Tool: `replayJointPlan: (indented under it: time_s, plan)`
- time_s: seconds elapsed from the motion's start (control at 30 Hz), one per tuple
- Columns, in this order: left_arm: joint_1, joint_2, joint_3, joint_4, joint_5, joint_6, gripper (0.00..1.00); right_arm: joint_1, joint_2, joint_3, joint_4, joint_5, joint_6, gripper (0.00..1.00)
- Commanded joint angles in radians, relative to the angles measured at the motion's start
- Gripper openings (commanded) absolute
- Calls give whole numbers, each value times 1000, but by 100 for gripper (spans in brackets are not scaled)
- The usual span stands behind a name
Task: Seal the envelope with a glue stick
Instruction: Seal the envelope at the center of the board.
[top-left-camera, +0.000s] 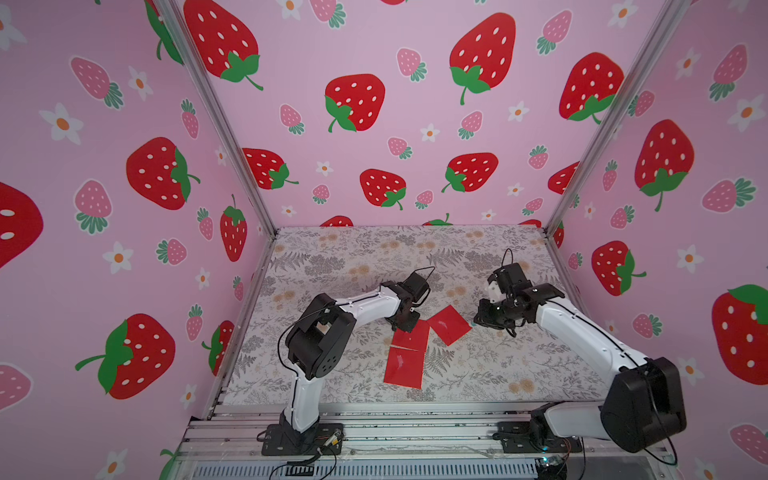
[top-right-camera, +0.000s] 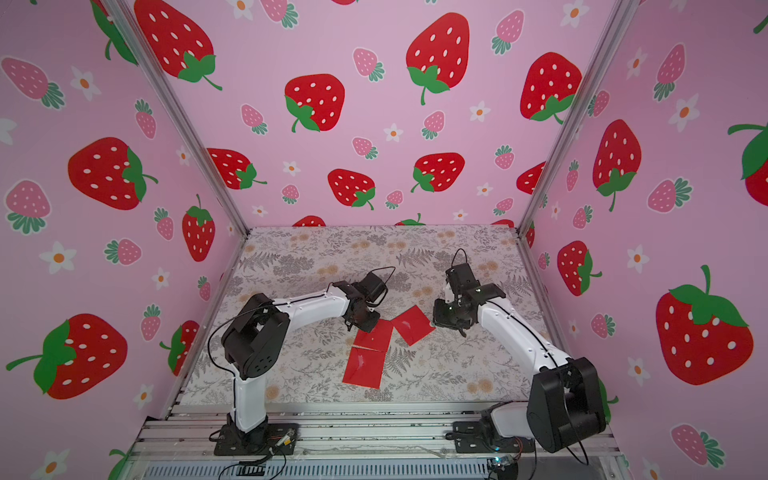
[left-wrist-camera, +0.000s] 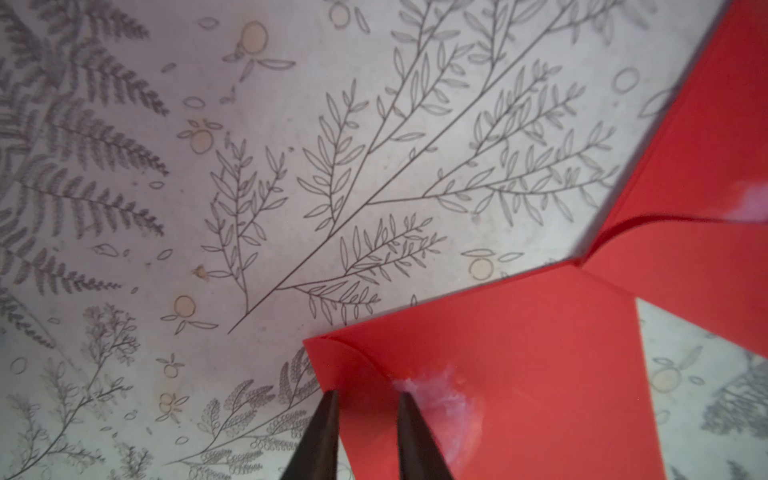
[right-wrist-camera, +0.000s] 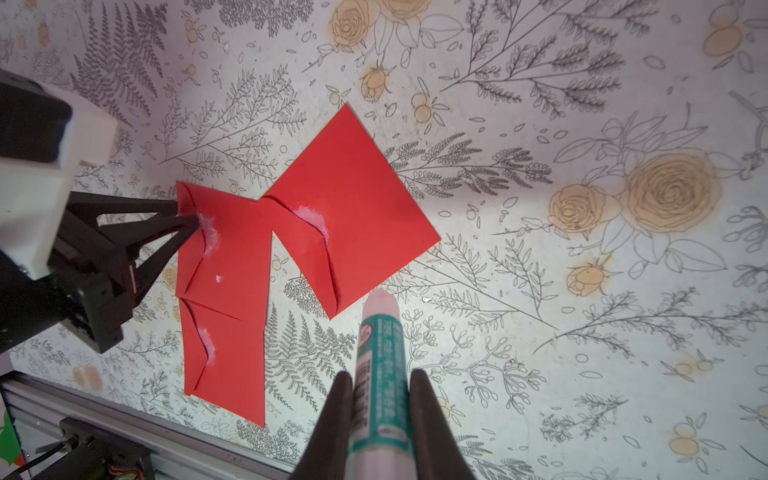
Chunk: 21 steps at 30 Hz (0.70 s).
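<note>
Floral-print table (top-left-camera: 374, 257) carries three red envelopes (top-left-camera: 405, 368) near its middle. My left gripper (left-wrist-camera: 365, 392) has its jaws slightly parted, tips down on the middle envelope (right-wrist-camera: 232, 249) at its flap (left-wrist-camera: 332, 361), pressing it shut, I judge. The right gripper (right-wrist-camera: 380, 374) pinches the glue stick (right-wrist-camera: 380, 332) just beside them, held off the paper so nothing smears.

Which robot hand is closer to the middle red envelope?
Left. The left gripper has its tips right at the flap corner of the middle envelope. The right gripper, holding the glue stick, is off past the tilted envelope.
</note>
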Motion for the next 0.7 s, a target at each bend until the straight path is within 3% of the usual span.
replayJointPlan:
  time_s: [0.0, 0.23, 0.4, 0.57, 0.67]
  plan:
    - [4, -90, 54, -25, 48, -35, 31, 8, -42, 32, 21, 31, 5, 0]
    - [6, -229, 143, -8, 151, -133, 32, 8, -140, 63, 167, 102, -7, 0]
    - [17, -328, 172, 116, 231, -306, 33, 7, -224, 53, 387, 129, -33, 0]
    - [15, -426, 86, 487, 420, -554, 34, 8, -289, 18, 690, 130, -109, 0]
    - [-8, -484, -1, 757, 460, -654, 39, 8, -310, 6, 838, 111, -143, 0]
